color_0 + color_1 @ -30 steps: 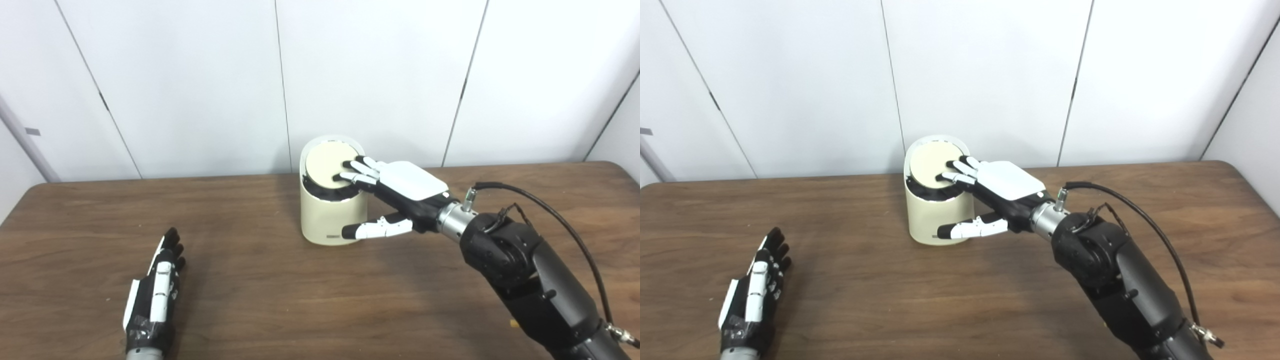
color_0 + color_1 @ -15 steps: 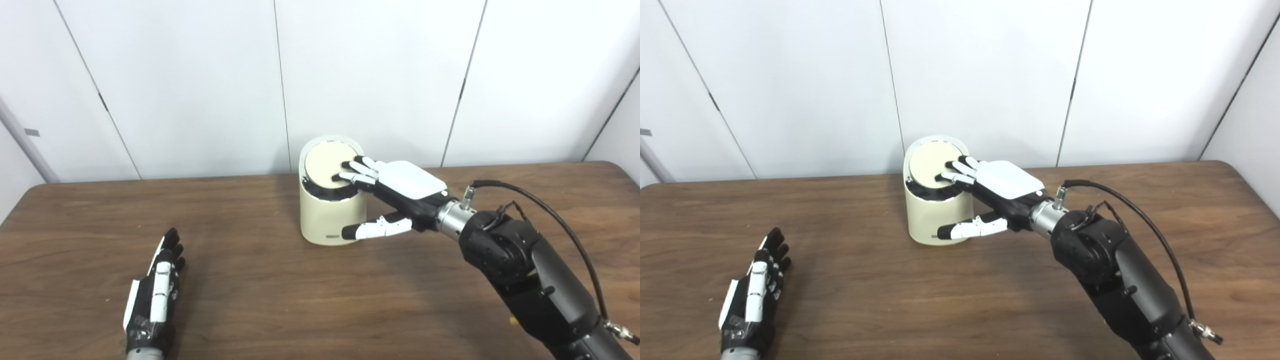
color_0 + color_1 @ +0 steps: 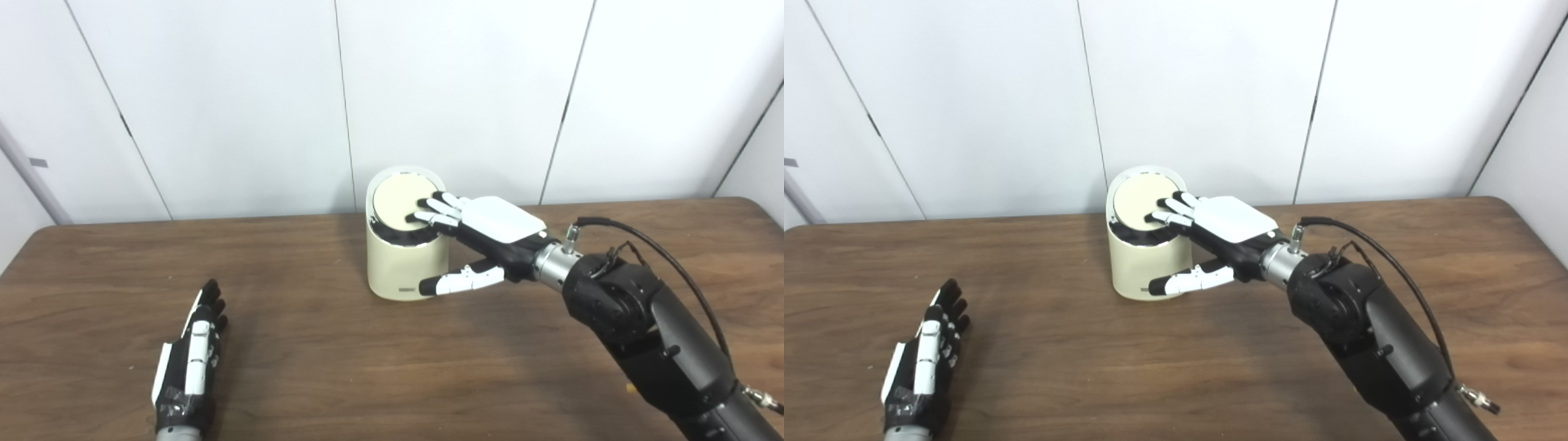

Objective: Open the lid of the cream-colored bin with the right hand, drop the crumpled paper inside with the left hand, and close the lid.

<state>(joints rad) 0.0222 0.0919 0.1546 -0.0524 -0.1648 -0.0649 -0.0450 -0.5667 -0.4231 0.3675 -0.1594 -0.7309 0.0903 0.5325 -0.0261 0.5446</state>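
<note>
Our right robot hand [image 3: 484,236], fingers spread w/ tips on lid [image 3: 401,205], has it no flatter than a sec ago; left robot hand [image 3: 190,361] stays open, empty; no paper seen.

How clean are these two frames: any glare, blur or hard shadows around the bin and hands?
Left eye view: even, diffuse light; soft shadows beside the bin and left hand; a mild sheen on the table; slightly soft throughout, no motion blur. Right eye view: the same light; the right hand has a bright white back, detail kept; the panel lines lean outward, suggesting a wide lens.
</note>
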